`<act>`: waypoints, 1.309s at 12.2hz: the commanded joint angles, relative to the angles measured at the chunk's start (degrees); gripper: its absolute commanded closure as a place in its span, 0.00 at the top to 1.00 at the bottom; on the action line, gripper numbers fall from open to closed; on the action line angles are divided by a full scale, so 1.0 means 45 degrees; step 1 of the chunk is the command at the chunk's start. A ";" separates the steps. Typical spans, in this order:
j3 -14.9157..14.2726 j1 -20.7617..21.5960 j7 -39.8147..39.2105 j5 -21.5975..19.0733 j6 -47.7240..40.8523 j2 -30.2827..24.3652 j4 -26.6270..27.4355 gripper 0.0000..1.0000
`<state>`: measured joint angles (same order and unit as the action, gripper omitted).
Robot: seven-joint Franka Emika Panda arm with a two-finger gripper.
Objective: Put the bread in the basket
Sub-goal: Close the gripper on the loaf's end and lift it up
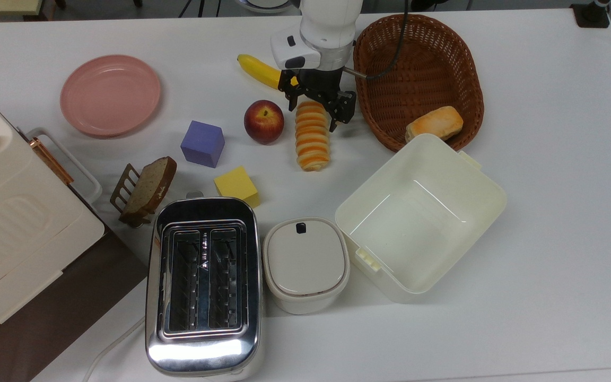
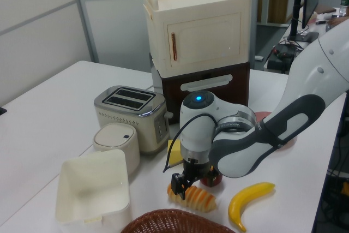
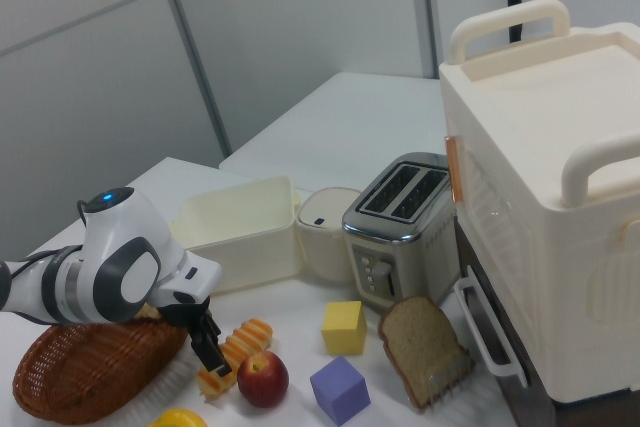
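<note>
Top view: the gripper is down over the far end of the bread, its fingers apart with one on each side of the roll. Whether they touch it cannot be told. The bread lies lengthwise on the table, between the apple on the top view's left and the basket on the top view's right, just beside both. A bun rests inside the basket at its near rim. The banana lies partly under the arm. Nearer the camera are a purple cube, a yellow cube, toast in a rack, a toaster, a lidded pot and an open cream box. A pink plate sits at the far left of the top view.

Left view: the gripper reaches down onto the left end of the bread. The basket rim shows at the bottom edge, near the bread but apart from it. The banana lies to the left view's right, the box to the left view's left.

Right view: the gripper straddles the bread, one dark finger along its left side. The basket sits to the right view's left, the apple just beside the bread on the right view's right.
</note>
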<state>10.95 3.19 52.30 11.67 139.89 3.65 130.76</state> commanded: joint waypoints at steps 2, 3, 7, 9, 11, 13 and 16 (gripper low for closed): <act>-0.0052 0.0014 0.0273 0.0745 0.0183 0.0263 -0.0074 1.00; -0.0051 0.0014 0.0273 0.0863 0.0183 0.0283 -0.0074 1.00; -0.0071 0.0014 0.0273 0.1020 0.0144 0.0323 -0.0074 1.00; -0.0071 0.0014 0.0273 0.1098 0.0144 0.0323 -0.0074 1.00; -0.0071 0.0014 0.0273 0.1235 0.0144 0.0381 -0.0055 0.93; -0.0071 -0.0006 0.0273 0.1275 0.0144 0.0459 -0.0055 0.74; -0.0071 -0.0006 0.0273 0.1294 0.0124 0.0479 -0.0055 0.48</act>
<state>10.89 3.12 52.30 15.93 139.89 5.27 130.73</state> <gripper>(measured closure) 0.273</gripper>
